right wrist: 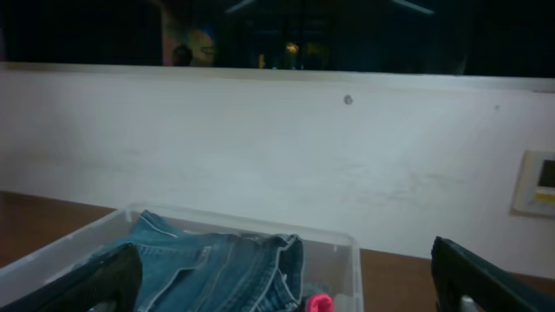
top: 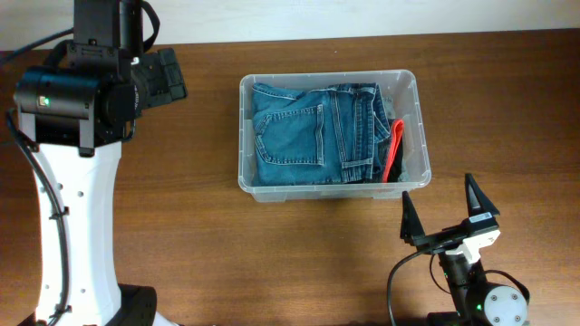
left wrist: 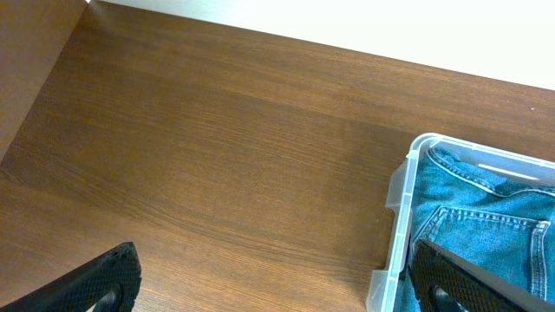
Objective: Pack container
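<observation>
On counter (top: 208,235) centre: clear rectangular plastic container (top: 243,136), folded blue denim jeans (top: 308,131) laid flat to fit.
Left tool (left wrist: 273,269), 10 o'clock: spread, empty.
Right tool (top: 438,195), 5 o'clock: spread, empty.

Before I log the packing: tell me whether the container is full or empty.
Not empty: folded blue jeans fill most of the container, a red item beside them.

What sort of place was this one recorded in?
Likely an indoor lab or office workbench: a wood-grain table against a plain white wall with a wall plate, and a clear container holding folded jeans.
</observation>
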`<state>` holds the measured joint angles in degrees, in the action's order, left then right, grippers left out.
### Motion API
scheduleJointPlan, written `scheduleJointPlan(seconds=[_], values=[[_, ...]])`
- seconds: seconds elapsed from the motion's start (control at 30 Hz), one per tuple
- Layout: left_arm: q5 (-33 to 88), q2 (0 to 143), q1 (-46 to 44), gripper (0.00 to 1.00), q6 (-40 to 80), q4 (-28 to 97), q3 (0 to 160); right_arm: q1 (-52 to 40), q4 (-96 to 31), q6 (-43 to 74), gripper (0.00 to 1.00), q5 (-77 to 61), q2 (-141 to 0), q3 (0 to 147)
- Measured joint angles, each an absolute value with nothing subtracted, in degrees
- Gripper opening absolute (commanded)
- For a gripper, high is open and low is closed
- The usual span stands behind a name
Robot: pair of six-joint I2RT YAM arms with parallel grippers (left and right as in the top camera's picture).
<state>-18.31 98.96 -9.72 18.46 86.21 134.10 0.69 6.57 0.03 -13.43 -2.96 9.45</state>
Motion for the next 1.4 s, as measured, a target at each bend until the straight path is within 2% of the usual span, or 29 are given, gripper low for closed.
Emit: scheduleJointPlan(seconds=[0.67, 1.27, 1.4], values=[[-18.31, 98.96, -9.72, 1.0, 18.46, 86.19, 134.08, 0.69, 13.04, 0.01, 0.98, -11.29, -0.89, 0.69], [-18.28, 98.96, -9.72, 0.99, 18.46, 86.21, 134.08, 0.69, -3.2, -0.67, 0.98, -9.52, -0.84, 0.58], [-18.31, 98.96, -9.72, 0.99, 18.46, 86.17, 134.1, 0.69, -3.27, -0.71, 0.98, -9.19, -0.86, 0.58]])
